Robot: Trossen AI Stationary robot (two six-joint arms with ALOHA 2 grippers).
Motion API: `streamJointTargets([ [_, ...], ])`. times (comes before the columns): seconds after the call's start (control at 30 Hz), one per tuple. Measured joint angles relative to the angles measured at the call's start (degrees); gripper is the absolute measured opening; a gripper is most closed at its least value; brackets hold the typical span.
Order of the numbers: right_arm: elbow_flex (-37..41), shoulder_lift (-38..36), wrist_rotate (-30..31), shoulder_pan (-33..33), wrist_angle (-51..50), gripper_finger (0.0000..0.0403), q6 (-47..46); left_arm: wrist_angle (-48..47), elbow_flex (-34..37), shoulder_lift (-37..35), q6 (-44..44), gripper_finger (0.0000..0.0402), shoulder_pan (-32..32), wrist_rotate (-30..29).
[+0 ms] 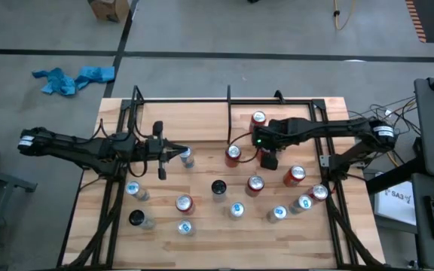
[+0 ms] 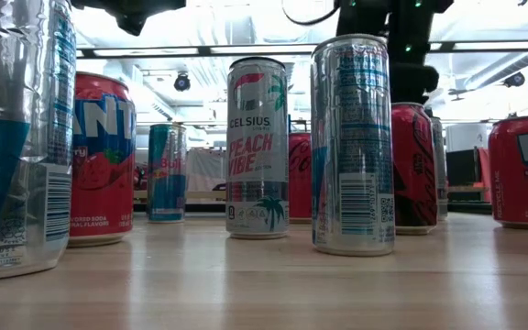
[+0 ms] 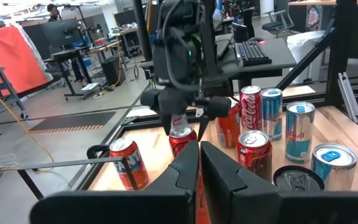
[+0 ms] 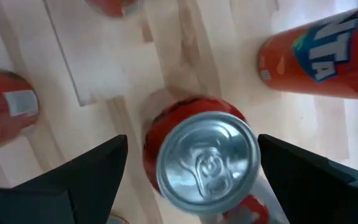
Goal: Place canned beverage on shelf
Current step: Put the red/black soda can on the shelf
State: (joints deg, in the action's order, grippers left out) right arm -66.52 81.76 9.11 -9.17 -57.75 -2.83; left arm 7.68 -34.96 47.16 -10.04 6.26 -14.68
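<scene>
Right claw (image 4: 191,168) spread, clear both sides of red can (image 4: 201,158); left claw (image 1: 181,154) pressed together

In the high view the right pincer (image 1: 269,159) covers the red can beneath it, while the low view cuts off the cans at three and nine o'clock.

The tabletop (image 1: 202,248) carries many upright cans, most scattered across its near half. The shelf (image 1: 270,105) stands along the far edge, left of centre, with no can on it. The right gripper (image 1: 268,159) hangs over a can (image 4: 201,158) to the right of the shelf, with the Fanta can (image 1: 294,176) to its right. The left gripper (image 1: 181,154) sits left of centre, beside a can (image 1: 187,157).
</scene>
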Motion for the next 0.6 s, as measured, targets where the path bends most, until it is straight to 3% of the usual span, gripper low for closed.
streamJointTargets([
  [0.37, -4.1, 8.8, -0.1, -1.0, -4.2, 0.0345, 1.1, 0.0, 0.0, 0.0, 0.0, 0.0000, 0.0, 0.0],
  [0.6, -5.2, 9.0, -0.2, -1.0, -4.6, 0.0309, 0.8, 0.0, 0.0, 0.0, 0.0, 0.0000, 0.0, 0.0],
])
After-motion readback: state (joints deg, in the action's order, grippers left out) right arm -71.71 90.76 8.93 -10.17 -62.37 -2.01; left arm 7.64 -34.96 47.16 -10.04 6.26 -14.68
